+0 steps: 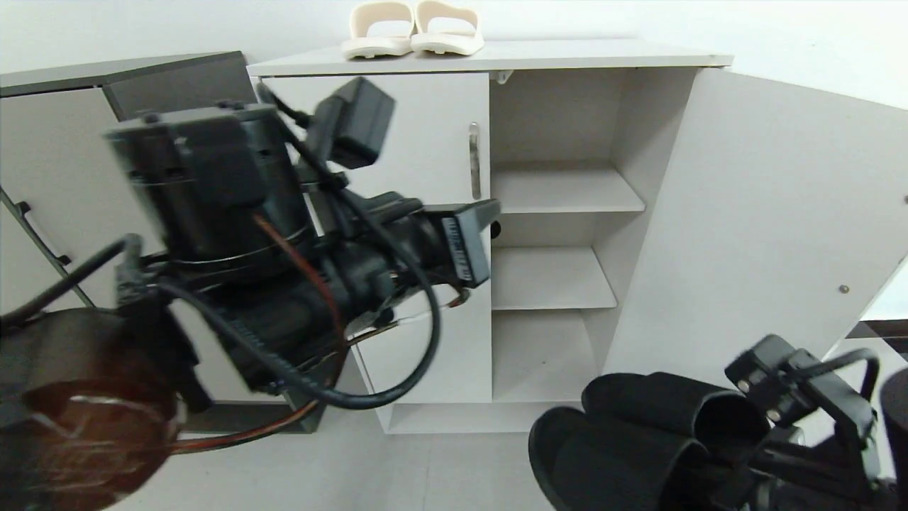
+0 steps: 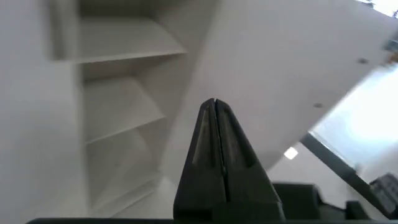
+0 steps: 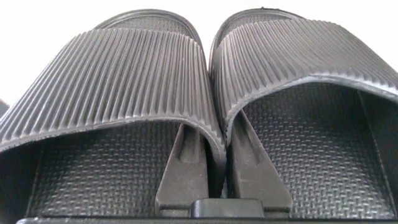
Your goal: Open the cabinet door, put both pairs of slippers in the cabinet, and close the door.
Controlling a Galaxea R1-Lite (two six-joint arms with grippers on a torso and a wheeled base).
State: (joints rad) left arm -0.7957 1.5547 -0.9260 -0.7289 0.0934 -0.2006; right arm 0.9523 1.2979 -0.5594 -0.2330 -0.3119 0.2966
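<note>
A pair of black slippers [image 1: 638, 440] hangs low at the right, in front of the white cabinet [image 1: 567, 191]. My right gripper [image 3: 213, 124] is shut on the two inner side walls of the black slippers [image 3: 124, 81], pinching them together. The cabinet's right door [image 1: 766, 213] stands wide open, showing three bare shelves. A cream pair of slippers [image 1: 411, 28] sits on the cabinet top. My left arm [image 1: 284, 284] is raised before the cabinet's shut left door. Its gripper [image 2: 215, 109] is shut with nothing in it and points toward the open shelves.
The left door has a metal handle [image 1: 474, 161] next to the opening. A grey cabinet [image 1: 57, 142] adjoins on the left. Pale floor [image 1: 440, 468] lies below the cabinet front. The open door borders the right arm's side.
</note>
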